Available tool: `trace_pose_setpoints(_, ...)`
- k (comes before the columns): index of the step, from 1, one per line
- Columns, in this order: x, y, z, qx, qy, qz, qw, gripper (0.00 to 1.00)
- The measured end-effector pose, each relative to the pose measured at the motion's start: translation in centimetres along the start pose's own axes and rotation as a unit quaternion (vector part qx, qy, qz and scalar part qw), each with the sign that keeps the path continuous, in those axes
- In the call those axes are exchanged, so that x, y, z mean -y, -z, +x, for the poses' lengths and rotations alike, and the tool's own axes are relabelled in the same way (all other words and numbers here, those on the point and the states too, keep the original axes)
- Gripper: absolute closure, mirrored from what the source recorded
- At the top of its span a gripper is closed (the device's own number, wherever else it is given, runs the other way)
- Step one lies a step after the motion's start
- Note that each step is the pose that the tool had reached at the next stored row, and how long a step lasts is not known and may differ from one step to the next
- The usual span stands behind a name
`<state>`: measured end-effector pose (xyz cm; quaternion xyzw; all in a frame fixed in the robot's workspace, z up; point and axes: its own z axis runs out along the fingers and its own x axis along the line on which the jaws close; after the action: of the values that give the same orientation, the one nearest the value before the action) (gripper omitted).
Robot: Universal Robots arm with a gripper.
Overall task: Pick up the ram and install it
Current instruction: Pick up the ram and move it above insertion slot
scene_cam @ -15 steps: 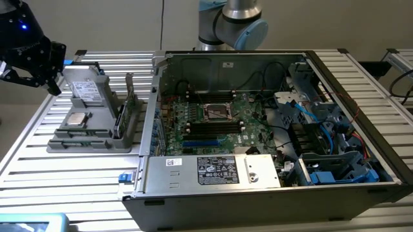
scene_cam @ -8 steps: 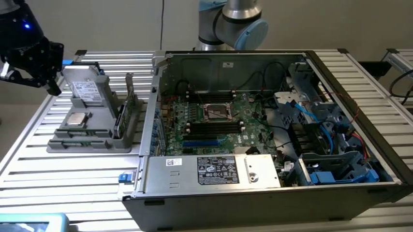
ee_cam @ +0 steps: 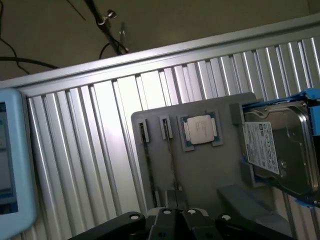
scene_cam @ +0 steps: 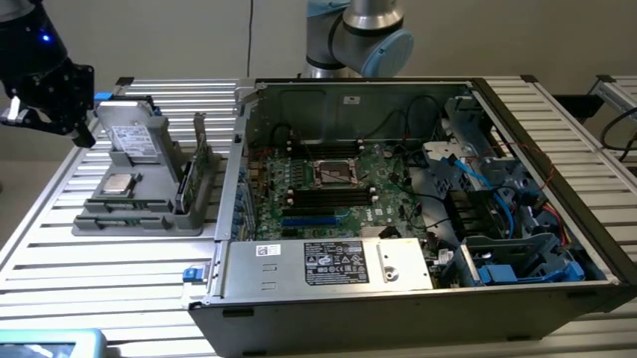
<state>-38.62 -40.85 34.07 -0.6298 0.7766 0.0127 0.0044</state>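
Two sticks of ram [scene_cam: 203, 168] stand on edge in the grey tray [scene_cam: 130, 220]; the gripper [ee_cam: 170, 207] hovers beside the tray, jaws clenched together and grasping nothing.

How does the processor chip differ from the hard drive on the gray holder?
The processor chip is small and square; the hard drive is much larger and oblong. The hard drive carries a white label and blue edging; the processor chip has neither. Both are silver and sit on the gray holder.
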Motion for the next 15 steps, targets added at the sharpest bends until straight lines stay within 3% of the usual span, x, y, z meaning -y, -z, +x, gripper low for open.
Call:
trace_pose_setpoints(4,-0.01,0.0,0.0,-0.0002,0.034,0.0006,0.9994,0.89)
trace_pose_setpoints(15,0.0,0.0,0.0,-0.0009,0.098,-0.0007,0.9952,0.89)
